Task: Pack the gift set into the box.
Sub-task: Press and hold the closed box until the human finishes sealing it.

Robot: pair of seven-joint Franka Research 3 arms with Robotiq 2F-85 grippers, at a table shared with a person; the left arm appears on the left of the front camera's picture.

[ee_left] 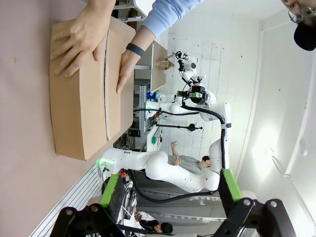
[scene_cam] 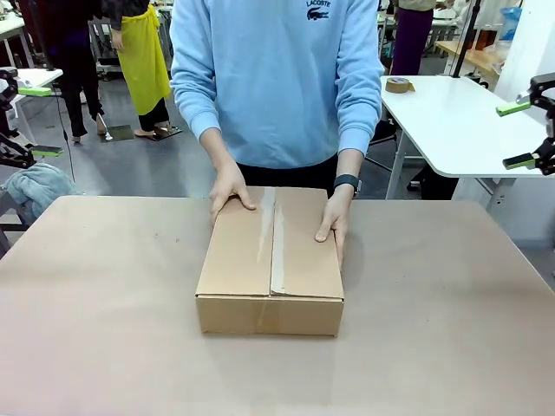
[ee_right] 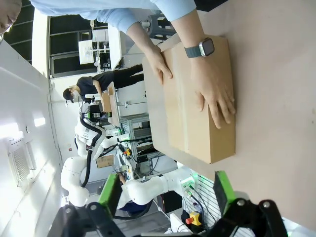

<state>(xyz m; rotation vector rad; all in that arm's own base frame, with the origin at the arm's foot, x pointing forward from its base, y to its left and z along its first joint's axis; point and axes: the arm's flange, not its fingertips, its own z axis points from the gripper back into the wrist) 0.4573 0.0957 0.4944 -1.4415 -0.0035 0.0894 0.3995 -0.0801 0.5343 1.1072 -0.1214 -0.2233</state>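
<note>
A tape roll sits on a white side table; crumpled blue cloth lies far left.

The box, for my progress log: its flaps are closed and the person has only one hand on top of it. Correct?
No. The box is closed, but both hands lie on top, the watch hand and the other hand, as the front view shows.

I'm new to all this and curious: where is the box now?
In the front view the box sits closed at the table's middle, by the far edge, under the person's hands.
</note>
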